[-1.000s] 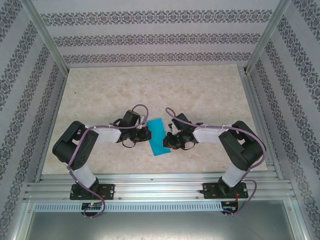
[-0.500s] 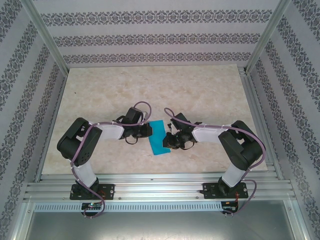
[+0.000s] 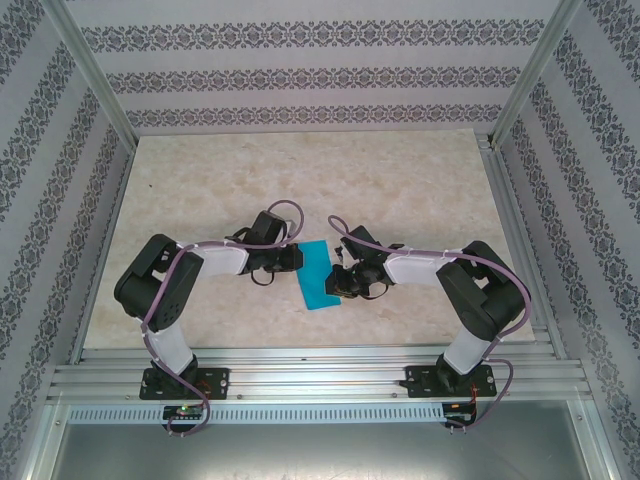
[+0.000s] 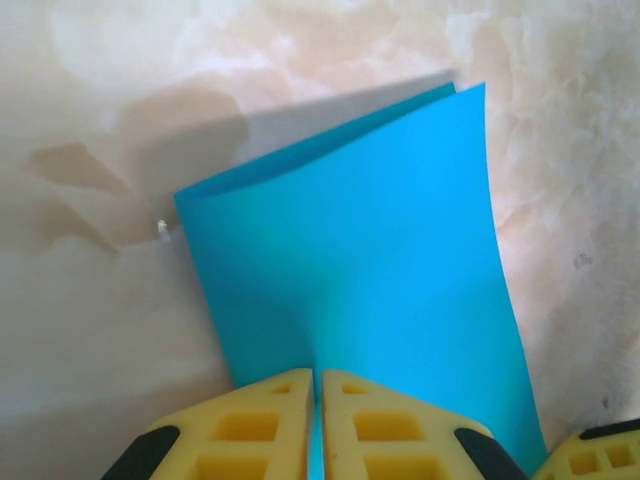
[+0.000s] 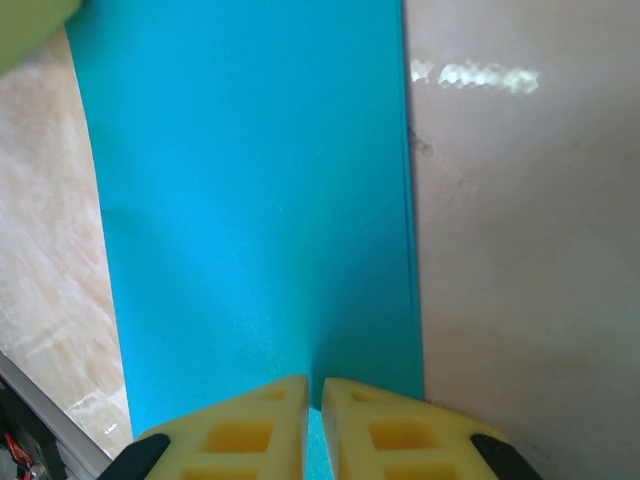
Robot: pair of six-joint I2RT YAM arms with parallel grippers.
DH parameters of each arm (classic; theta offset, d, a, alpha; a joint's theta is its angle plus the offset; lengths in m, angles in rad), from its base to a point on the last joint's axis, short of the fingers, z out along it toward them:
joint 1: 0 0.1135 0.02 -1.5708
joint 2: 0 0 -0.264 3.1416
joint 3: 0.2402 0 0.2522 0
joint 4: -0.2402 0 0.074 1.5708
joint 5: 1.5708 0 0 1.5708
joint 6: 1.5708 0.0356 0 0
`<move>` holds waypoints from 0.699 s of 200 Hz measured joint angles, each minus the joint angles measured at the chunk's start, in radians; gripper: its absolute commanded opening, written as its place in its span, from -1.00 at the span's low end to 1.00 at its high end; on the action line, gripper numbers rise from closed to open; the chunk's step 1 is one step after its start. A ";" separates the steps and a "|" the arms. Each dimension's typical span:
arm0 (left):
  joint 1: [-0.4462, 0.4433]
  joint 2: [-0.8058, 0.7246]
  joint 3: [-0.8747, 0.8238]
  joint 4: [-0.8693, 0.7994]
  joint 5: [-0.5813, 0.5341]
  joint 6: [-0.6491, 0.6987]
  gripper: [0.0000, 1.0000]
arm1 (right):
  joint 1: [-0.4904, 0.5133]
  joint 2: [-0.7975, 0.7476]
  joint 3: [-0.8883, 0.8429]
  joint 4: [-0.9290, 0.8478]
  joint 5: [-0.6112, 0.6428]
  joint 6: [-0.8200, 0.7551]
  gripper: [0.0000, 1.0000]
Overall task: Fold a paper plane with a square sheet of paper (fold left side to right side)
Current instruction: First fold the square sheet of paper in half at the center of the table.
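Cyan-blue paper, the square sheet of paper (image 3: pixel 319 277), lies on the marbled beige tabletop (image 3: pixel 400 190), between the two arms and toward the near edge. From above it reads as a narrow slanted strip, doubled over on itself. In the left wrist view two layers part at the far end. The upper one bows slightly off the lower, and the pair meets at the far-left corner. In the right wrist view the sheet lies flat, with one long straight edge running away on the right against bare table.

Left gripper (image 3: pixel 291 260) sits at the strip's left edge. Its yellow fingers (image 4: pixel 265 425) stand almost together, with a hairline slit between them and blue showing in the slit. The tips are on the sheet's near end. Cannot tell whether paper is nipped between them or only pressed beneath.

Right gripper (image 3: pixel 345 280) sits at the strip's right edge, opposite. Its fingers (image 5: pixel 385 430) are likewise nearly closed, with a thin slit and blue in it, tips at the sheet's near edge. Nipped or pressed: cannot tell.

Another yellow finger's corner shows at the lower right of the left wrist view, just beside the sheet.
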 measured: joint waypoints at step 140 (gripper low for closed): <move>0.105 0.114 0.146 -0.015 0.012 0.050 -0.66 | 0.000 0.002 0.000 0.018 0.015 0.000 -0.69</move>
